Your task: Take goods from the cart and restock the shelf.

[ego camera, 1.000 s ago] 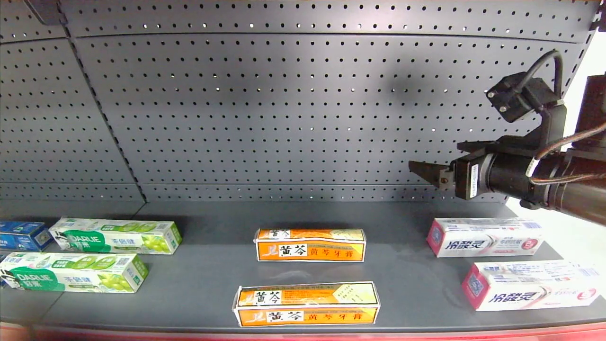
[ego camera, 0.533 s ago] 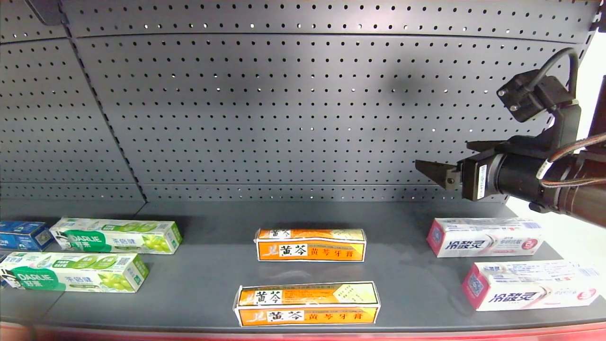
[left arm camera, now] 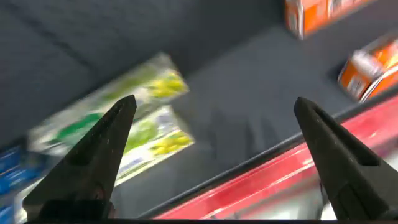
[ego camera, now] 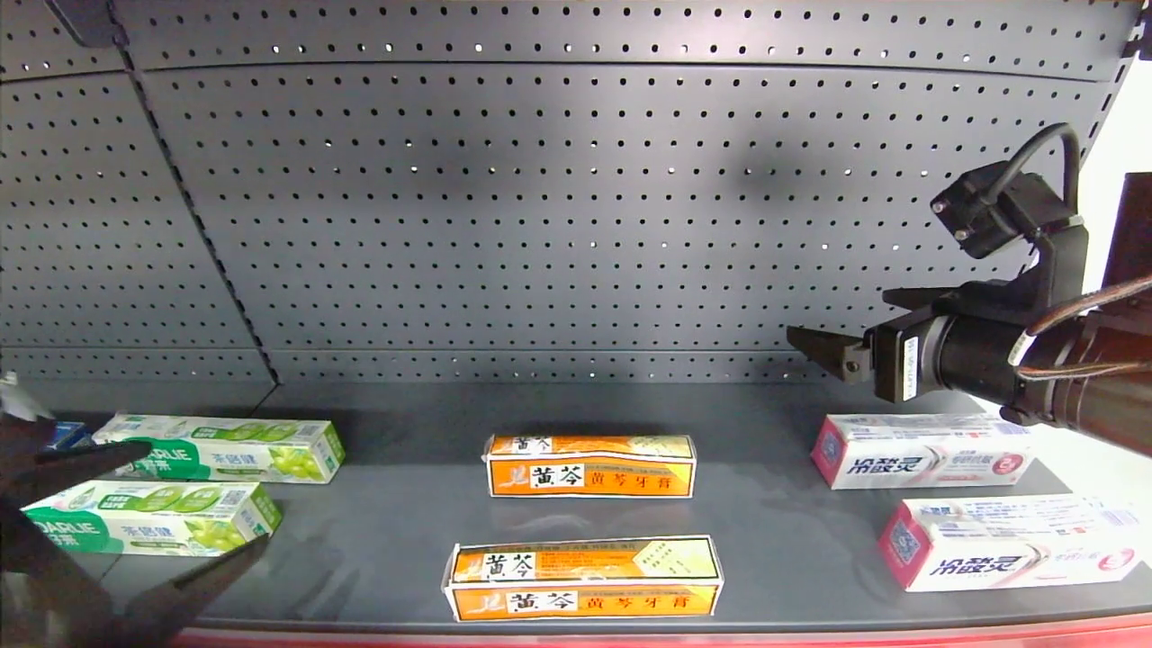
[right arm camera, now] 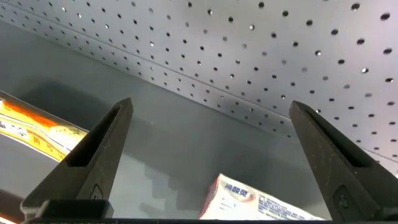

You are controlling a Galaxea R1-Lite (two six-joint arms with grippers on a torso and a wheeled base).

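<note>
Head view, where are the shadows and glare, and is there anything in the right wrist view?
Head view: a dark shadow on the pegboard, right of centre; washed-out white past the shelf on the right; a faint reflection on the shelf before the rear orange box. Right wrist view: a darker patch on the shelf beside the white box.

Left gripper [ego camera: 205, 493] reads as a dark blur across the left end of the front green box [ego camera: 180, 517]. Behind that box I see a second green box and a blue sliver [ego camera: 65, 436], possibly another carton. Left wrist view smeared; orange box [left arm camera: 367, 73] cropped at the edge.
</note>
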